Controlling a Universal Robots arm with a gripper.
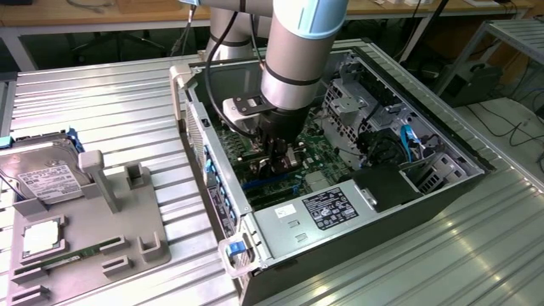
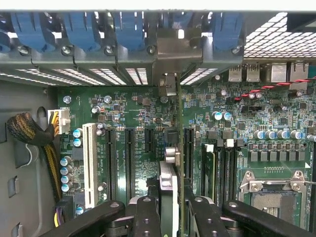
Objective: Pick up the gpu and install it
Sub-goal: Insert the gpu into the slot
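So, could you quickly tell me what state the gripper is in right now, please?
Gripper: opening around the gpu, letting go of it edge-on at the motherboard inside the open computer case.

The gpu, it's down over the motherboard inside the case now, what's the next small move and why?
Probably finish opening the gripper and lift clear. In the wrist view the gpu stands edge-on at the motherboard between the opening fingers, its metal bracket already up at the rear slot openings. Whether its edge is seated can't be judged, so go slowly.
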